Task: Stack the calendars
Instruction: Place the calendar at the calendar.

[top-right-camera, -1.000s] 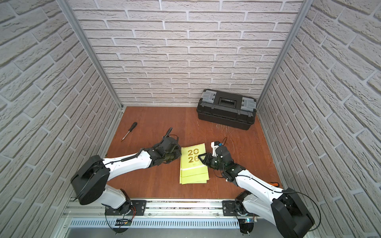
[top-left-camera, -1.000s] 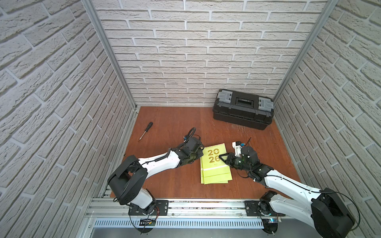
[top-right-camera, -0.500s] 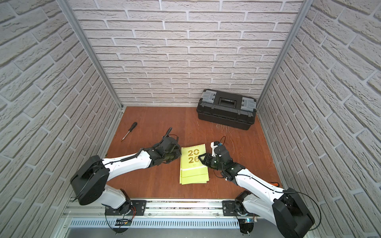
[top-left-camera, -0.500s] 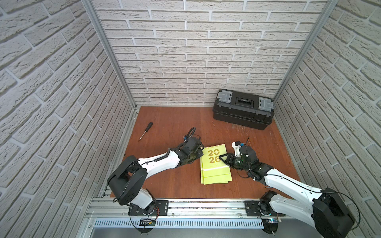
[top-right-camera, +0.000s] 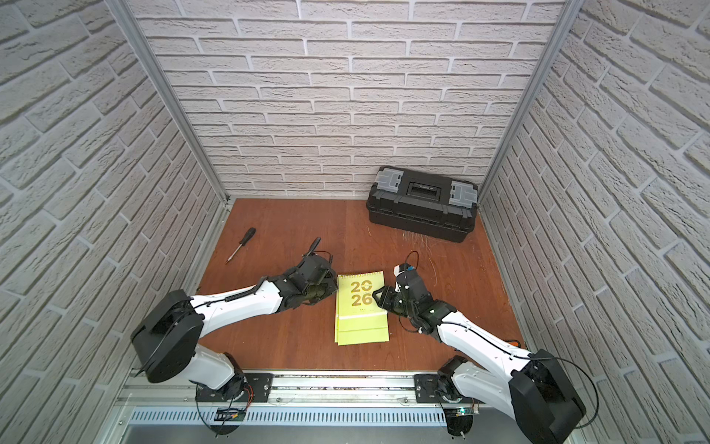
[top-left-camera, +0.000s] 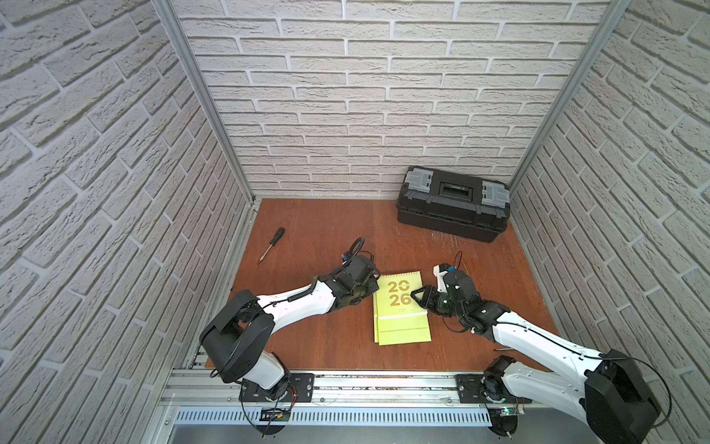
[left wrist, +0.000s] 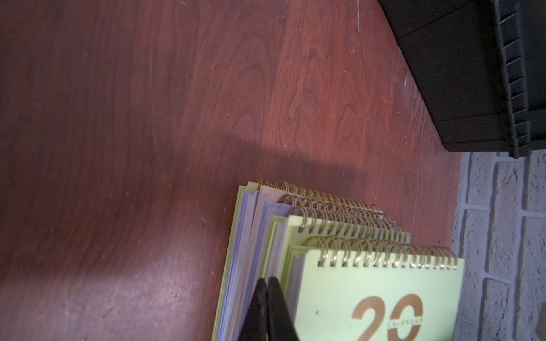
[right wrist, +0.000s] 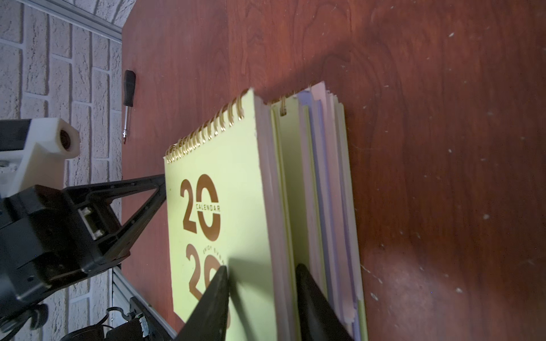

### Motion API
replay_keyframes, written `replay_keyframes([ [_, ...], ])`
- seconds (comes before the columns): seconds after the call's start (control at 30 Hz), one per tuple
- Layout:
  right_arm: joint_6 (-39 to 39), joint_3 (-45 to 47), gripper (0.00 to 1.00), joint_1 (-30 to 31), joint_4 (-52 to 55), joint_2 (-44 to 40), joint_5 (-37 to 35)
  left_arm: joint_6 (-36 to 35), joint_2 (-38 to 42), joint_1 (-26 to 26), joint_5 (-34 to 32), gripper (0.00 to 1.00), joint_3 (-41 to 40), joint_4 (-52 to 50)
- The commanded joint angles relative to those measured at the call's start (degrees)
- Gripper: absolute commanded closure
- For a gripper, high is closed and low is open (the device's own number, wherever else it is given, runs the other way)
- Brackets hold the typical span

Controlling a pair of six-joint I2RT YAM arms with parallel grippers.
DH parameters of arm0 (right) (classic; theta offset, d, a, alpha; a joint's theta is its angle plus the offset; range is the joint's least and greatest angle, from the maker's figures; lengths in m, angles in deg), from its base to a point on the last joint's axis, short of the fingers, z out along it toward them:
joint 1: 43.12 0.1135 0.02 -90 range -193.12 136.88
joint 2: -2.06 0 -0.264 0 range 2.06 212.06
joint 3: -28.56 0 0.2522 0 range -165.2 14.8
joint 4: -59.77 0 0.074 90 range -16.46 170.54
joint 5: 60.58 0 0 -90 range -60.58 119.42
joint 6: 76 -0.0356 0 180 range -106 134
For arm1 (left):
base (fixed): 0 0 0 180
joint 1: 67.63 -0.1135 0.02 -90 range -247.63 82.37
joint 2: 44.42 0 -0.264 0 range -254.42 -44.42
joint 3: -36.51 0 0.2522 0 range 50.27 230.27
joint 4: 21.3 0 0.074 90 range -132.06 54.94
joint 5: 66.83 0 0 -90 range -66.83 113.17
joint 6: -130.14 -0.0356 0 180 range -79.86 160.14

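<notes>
Two matching arms here: the left arm (top-left-camera: 292, 307) and the right arm (top-left-camera: 538, 342) wear glossy white shells between bulky black joint housings (top-left-camera: 238, 342). A black coiled cable (top-left-camera: 297, 298) hugs the left one, and a thick cable loop (top-right-camera: 314, 246) tops its wrist. Black, open-framed triangular fingers (right wrist: 139, 200), white camera housing (right wrist: 44, 141).

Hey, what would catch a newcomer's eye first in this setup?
The lime-green stack of spiral-bound calendars with gold 2026 numerals in the middle of the reddish wooden table stands out most, with the left gripper and right gripper at its opposite side edges. Next, the black plastic toolbox with grey latches sits in the far right corner.
</notes>
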Motion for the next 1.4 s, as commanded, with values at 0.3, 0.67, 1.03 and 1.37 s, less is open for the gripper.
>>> replay_keyframes([
  [0.3, 1.2, -2.8, 0.60, 0.5, 2.4, 1.0, -2.8, -0.3, 0.4, -0.3, 0.1, 0.93, 0.1, 1.6],
  [0.67, 1.5, -3.4, 0.63, 0.7, 0.7, 2.0, -1.8, -0.4, -0.6, -0.3, 0.8, 0.93, 0.6, 2.3],
  [1.03, 2.2, -3.4, 0.52, 0.8, 4.0, -1.5, -4.3, -1.4, 2.1, -1.6, -0.1, 0.93, 0.1, -0.4],
  [1.37, 4.7, -6.1, 0.46, 0.7, 11.7, -4.2, -9.2, -4.0, 7.3, -5.2, -1.1, 0.93, -0.5, -5.8],
])
